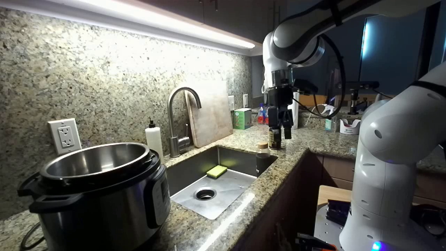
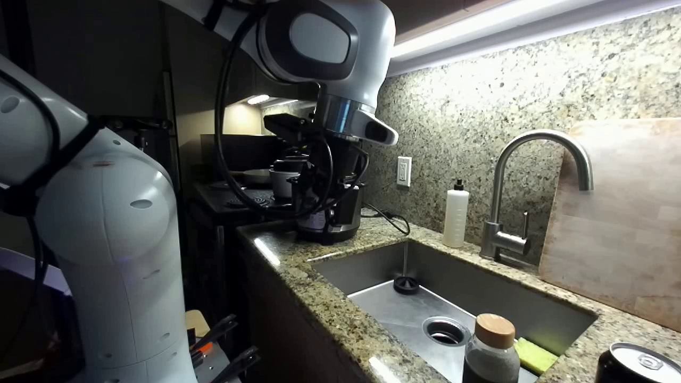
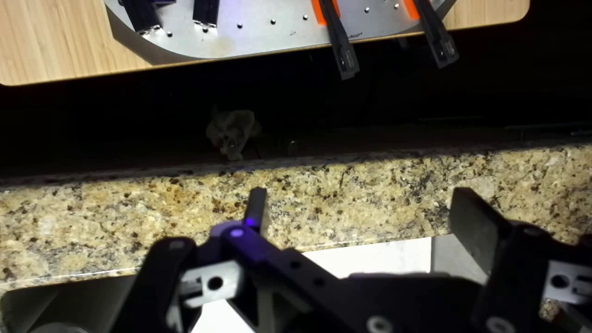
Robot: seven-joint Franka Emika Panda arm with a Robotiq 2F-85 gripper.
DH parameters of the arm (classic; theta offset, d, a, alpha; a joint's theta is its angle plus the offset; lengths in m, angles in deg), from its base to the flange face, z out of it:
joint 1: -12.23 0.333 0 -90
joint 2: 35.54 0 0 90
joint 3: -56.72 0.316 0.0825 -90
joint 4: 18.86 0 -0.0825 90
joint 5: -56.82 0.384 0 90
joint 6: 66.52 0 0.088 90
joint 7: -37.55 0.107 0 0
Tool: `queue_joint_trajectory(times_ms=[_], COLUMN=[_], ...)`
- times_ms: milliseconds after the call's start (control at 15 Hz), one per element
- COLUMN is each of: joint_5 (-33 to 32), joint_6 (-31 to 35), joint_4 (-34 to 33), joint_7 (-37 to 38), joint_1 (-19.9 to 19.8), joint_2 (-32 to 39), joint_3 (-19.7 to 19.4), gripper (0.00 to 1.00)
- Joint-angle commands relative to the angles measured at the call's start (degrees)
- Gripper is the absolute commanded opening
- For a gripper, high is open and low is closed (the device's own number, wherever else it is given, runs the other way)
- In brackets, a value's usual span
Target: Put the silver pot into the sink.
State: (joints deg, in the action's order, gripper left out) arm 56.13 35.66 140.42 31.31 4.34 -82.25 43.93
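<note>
In an exterior view I saw the silver pot [image 1: 99,162] at near left, seated open-topped inside a black-and-steel cooker [image 1: 101,216] on the granite desk [image 1: 264,184], just left of the sink [image 1: 226,195]. A yellow sponge [image 1: 216,171] lay on the floor of the sink, at its far end. My end effector [image 3: 358,203] pointed down, its fingers [image 3: 476,231] spread wide; in the wrist view they stood above the strip of desk along the sink, well apart from the pot.
</note>
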Motion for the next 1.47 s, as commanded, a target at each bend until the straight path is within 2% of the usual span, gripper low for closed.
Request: queue_joint_trajectory(times_ms=[0, 267, 600, 1133, 1400], joint_5=[1.1, 3.9, 6.3, 7.4, 8.0], joint_6=[0.5, 0.0, -0.3, -0.2, 2.5], joint_4=[-0.1, -0.4, -2.8, -14.0, -19.7], joint_7=[0.2, 1.0, 2.5, 7.0, 8.5], joint_1=[0.3, 3.5, 8.5, 15.9, 17.8], joint_2=[0.4, -0.2, 0.9, 8.3, 13.4], joint_3=[1.7, 4.8, 11.0, 21.1, 23.7], gripper=[1.0, 1.0, 1.0, 1.0, 1.0])
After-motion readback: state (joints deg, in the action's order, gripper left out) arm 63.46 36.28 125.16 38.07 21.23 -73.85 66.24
